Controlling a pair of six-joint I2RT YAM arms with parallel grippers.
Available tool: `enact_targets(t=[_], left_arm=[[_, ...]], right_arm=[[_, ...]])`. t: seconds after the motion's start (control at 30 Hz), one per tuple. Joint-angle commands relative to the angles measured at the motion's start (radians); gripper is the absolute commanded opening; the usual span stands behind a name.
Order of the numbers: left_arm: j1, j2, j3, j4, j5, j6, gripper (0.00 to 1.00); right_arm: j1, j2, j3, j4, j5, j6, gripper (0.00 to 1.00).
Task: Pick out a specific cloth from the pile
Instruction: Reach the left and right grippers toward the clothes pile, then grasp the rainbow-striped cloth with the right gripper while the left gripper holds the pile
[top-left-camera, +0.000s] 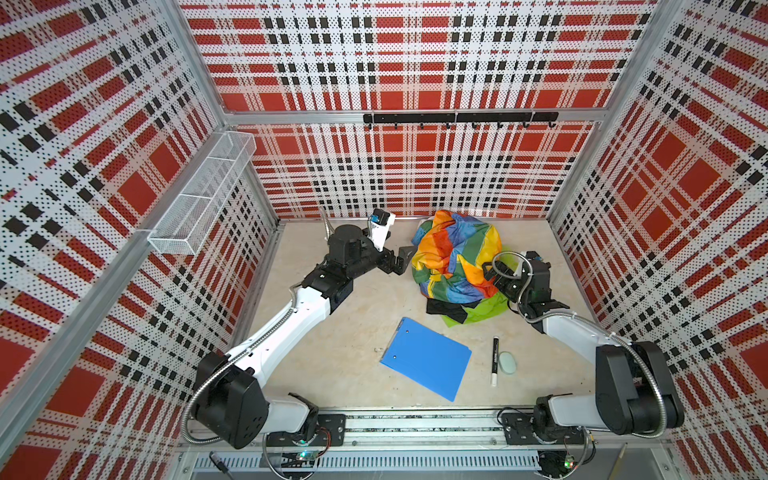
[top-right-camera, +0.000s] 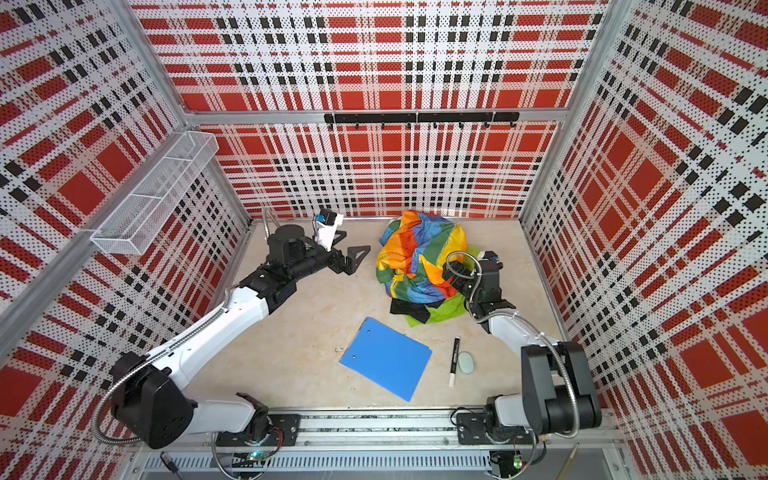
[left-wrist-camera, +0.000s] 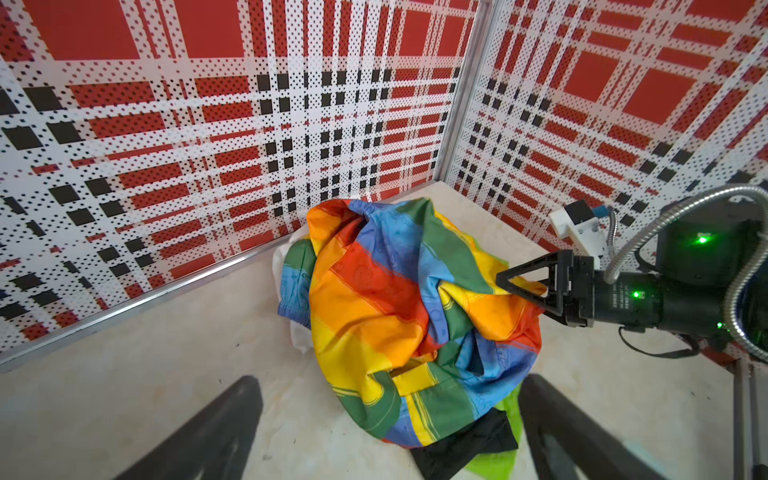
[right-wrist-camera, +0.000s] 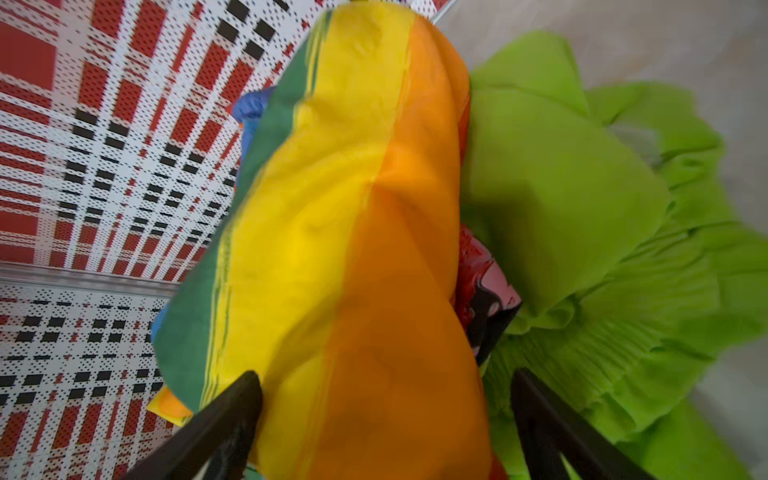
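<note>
Cloth of plain lime green lies at the bottom of the pile on the bench, under the rainbow-striped cloth and the black garment. It shows only at the pile's near edge and right side, crumpled, with no clear long axis. The right claw is the nearer one. Its jaws stand wide open with a rainbow fold between them, and the green lies just beside one finger. The left claw, open and empty, hangs apart on the pile's other side.
</note>
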Motion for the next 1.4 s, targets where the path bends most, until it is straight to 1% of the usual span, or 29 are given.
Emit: enact_targets(t=[0.0, 0.17, 0.2, 0.27, 0.33, 0.37, 0.4, 0.47, 0.53, 0.63, 0.73, 0.83, 0.9, 1.03, 1.07, 1.1, 1.23, 1.27, 1.37], left_arm=[[-0.030, -0.002, 0.038, -0.047, -0.042, 0.050, 0.99], [-0.048, -0.009, 0.033, -0.045, -0.042, 0.057, 0.99], [-0.046, -0.007, 0.033, -0.045, -0.046, 0.059, 0.99], [-0.046, 0.000, 0.033, -0.046, -0.048, 0.061, 0.99], [-0.046, 0.002, 0.035, -0.046, -0.044, 0.060, 0.99], [-0.045, 0.002, 0.033, -0.044, -0.043, 0.058, 0.99], [-0.046, 0.001, 0.032, -0.041, -0.043, 0.058, 0.99], [-0.046, 0.003, 0.023, -0.032, -0.051, 0.059, 0.99], [-0.043, 0.008, 0.025, -0.032, -0.057, 0.060, 0.99], [-0.029, 0.011, 0.027, -0.024, -0.034, 0.042, 0.99], [-0.013, 0.012, 0.033, -0.020, -0.008, 0.024, 0.99], [0.005, 0.005, 0.026, -0.002, 0.014, -0.001, 0.99], [0.011, 0.005, 0.022, 0.007, 0.021, -0.010, 0.99], [0.011, 0.010, 0.034, 0.003, -0.002, -0.029, 0.99], [0.012, 0.008, 0.035, 0.002, -0.003, -0.031, 0.99], [0.013, 0.004, 0.033, 0.003, -0.008, -0.030, 0.99], [0.012, 0.000, 0.030, 0.005, -0.011, -0.030, 0.99], [0.013, 0.000, 0.030, 0.005, -0.010, -0.030, 0.99], [0.012, 0.003, 0.031, 0.005, -0.012, -0.036, 0.99]], right_arm=[[0.023, 0.019, 0.022, 0.086, -0.017, 0.037, 1.00], [0.032, 0.088, 0.033, 0.108, -0.033, 0.045, 1.00], [0.033, 0.104, 0.043, 0.105, -0.034, 0.042, 0.98], [0.035, 0.129, 0.070, 0.090, -0.034, 0.037, 0.79], [0.043, 0.131, 0.091, 0.069, -0.018, 0.022, 0.56], [0.055, 0.122, 0.103, 0.045, 0.010, 0.009, 0.49], [0.069, 0.113, 0.121, 0.005, 0.051, -0.014, 0.45], [0.108, 0.100, 0.183, -0.099, 0.153, -0.072, 0.44], [0.138, 0.096, 0.227, -0.173, 0.226, -0.095, 0.37], [0.172, 0.089, 0.260, -0.192, 0.274, -0.113, 0.37], [0.208, 0.095, 0.332, -0.253, 0.357, -0.150, 0.36], [0.210, 0.119, 0.415, -0.299, 0.393, -0.181, 0.35], [0.209, 0.147, 0.485, -0.322, 0.418, -0.219, 0.33], [0.207, 0.229, 0.664, -0.371, 0.422, -0.302, 0.31], [0.206, 0.248, 0.705, -0.383, 0.427, -0.304, 0.31], [0.203, 0.267, 0.747, -0.392, 0.430, -0.338, 0.32], [0.182, 0.383, 0.908, -0.429, 0.404, -0.353, 0.32], [0.181, 0.411, 0.934, -0.434, 0.376, -0.356, 0.32], [0.181, 0.493, 0.967, -0.448, 0.347, -0.339, 0.34]])
